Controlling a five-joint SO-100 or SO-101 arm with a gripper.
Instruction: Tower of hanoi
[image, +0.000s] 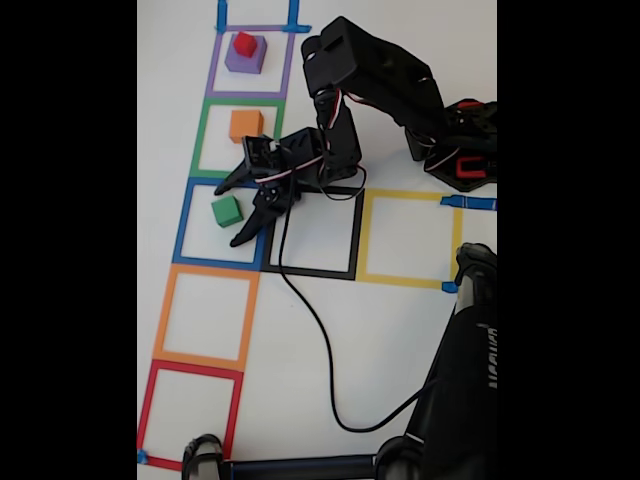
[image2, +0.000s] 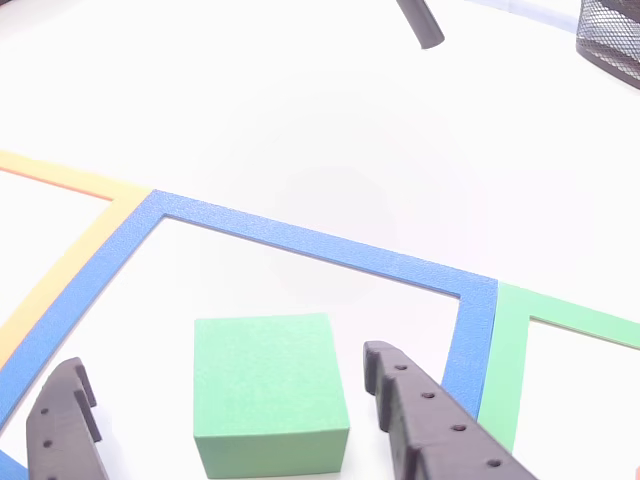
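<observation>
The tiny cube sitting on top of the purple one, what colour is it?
Red. The red cube on the purple cube shows best in the fixed view.

Open pincer (image: 233, 212) around green cube (image: 227, 211) — blue square (image: 184, 222).

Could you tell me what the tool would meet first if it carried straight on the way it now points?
Probably the green cube: it sits between the open tool's fingers, inside the blue tape square.
</observation>
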